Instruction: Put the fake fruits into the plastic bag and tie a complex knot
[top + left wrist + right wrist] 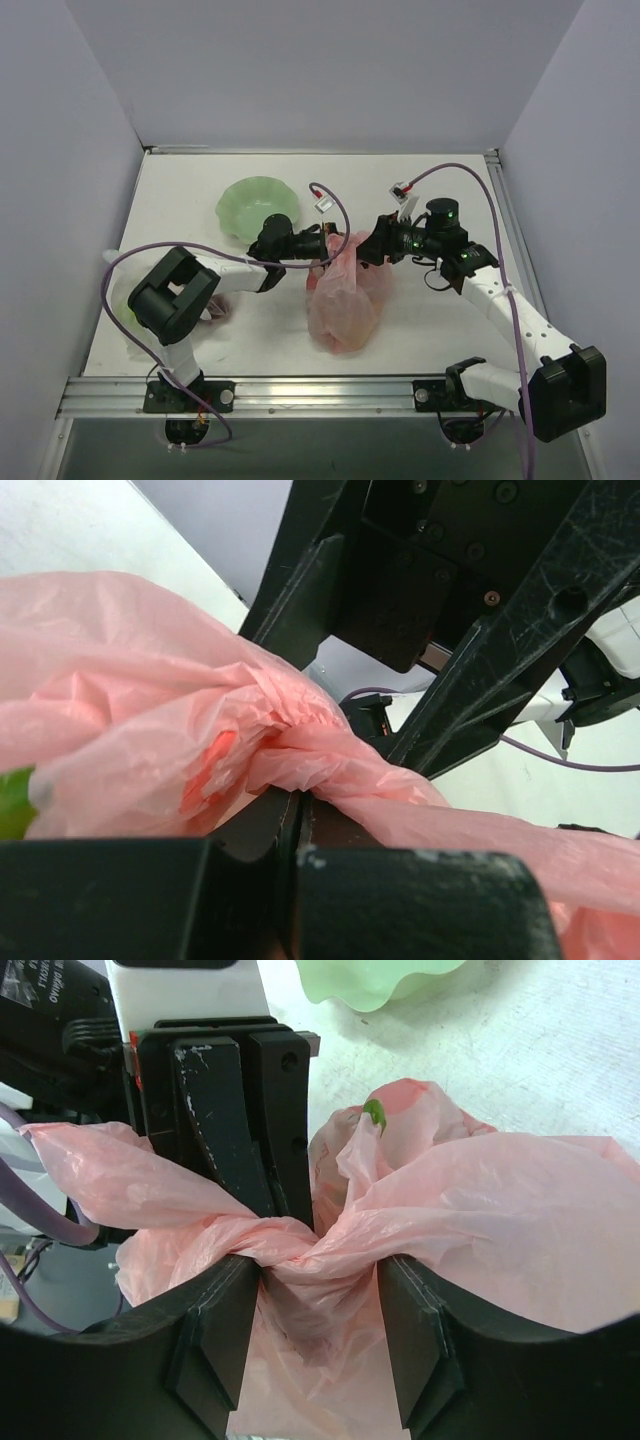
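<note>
The pink plastic bag (343,300) lies bulging in the middle of the table, its top twisted into a rope between the two grippers. My left gripper (325,243) is shut on a twisted strand of the bag (120,700) right at its fingertips (297,805). My right gripper (368,248) stands open, its fingers on either side of the twist (320,1270) without pinching it. A green fake fruit shows through the plastic (12,805) and peeps out near the bag's top (375,1112). The other fruits are hidden inside.
A pale green scalloped bowl (258,207) stands behind the left gripper and appears at the top of the right wrist view (380,980). A small pinkish-white thing (215,305) lies half hidden beside the left arm. Purple cables loop over both arms.
</note>
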